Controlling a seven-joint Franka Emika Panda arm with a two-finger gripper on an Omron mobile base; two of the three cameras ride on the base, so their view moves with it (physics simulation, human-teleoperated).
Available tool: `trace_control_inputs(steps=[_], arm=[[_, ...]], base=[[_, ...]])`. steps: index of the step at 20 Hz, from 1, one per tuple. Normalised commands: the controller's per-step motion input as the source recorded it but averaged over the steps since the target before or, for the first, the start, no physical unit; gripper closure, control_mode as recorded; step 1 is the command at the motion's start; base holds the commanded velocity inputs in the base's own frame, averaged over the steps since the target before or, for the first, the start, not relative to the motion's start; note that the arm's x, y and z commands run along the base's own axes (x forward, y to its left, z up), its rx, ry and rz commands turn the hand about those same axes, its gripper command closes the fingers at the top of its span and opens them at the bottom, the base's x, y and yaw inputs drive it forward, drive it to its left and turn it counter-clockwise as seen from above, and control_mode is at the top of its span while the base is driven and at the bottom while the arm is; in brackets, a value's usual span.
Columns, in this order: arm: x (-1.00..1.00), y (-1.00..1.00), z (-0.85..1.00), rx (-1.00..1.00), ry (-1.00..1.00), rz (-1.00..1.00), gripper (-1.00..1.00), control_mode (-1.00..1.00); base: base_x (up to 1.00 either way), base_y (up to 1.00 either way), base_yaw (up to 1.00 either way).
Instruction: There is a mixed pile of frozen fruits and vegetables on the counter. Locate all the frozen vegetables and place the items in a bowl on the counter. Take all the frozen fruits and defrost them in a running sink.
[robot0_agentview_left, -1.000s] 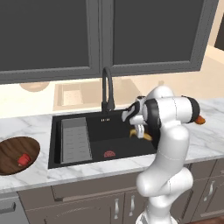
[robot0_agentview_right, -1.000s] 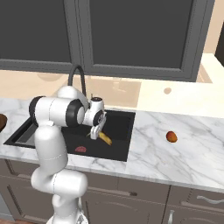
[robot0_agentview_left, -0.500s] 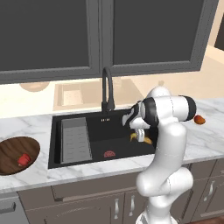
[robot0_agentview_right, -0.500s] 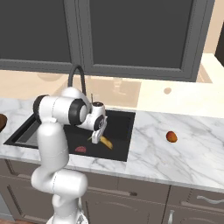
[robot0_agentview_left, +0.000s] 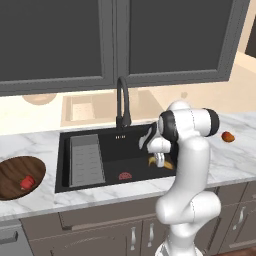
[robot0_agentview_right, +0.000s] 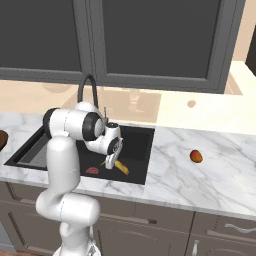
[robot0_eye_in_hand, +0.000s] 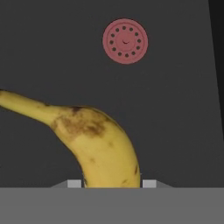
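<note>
Arm bends forward and down into sink (robot0_agentview_left: 95, 172); gripper (robot0_agentview_left: 159, 161) part-closed, clamping banana (robot0_eye_in_hand: 94, 144) above the basin floor.

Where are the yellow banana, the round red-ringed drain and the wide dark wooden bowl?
yellow banana (robot0_eye_in_hand: 100, 148): hand view, on its thick curved middle.
round red-ringed drain (robot0_eye_in_hand: 125, 41): hand view, on its centre.
wide dark wooden bowl (robot0_agentview_left: 12, 170): left base view, on its bare inner surface.

Banana (robot0_eye_in_hand: 98, 144) ran from left edge, mid-height, curving down to bottom centre, brown-speckled, w/ its thick end between the two finger tips (robot0_eye_in_hand: 74, 183). Red-ringed drain (robot0_eye_in_hand: 125, 41) sat upper centre on black sink floor (robot0_eye_in_hand: 175, 109).
</note>
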Motion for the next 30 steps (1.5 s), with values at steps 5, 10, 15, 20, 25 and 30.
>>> trace_control_inputs(steps=[5, 10, 15, 20, 25, 30], arm=[[0.00, -0.01, -0.20, 0.00, -0.02, 0.00, 1.00, -1.00], [0.00, 0.00, -0.14, 0.00, -0.01, 0.00, 1.00, -1.00], [0.00, 0.00, -0.11, 0.00, 0.00, 0.00, 1.00, -1.00], [0.00, 0.00, -0.06, 0.00, 0.00, 0.00, -1.00, -1.00], [0.00, 0.00, -0.02, 0.00, 0.00, 0.00, -1.00, -1.00], [0.00, 0.00, 0.00, 0.00, 0.00, 0.00, -1.00, -1.00]], base=[[0.00, 0.00, 0.00], [0.00, 0.00, 0.00], [0.00, 0.00, 0.00], [0.00, 0.00, 0.00], [0.00, 0.00, 0.00], [0.00, 0.00, 0.00]])
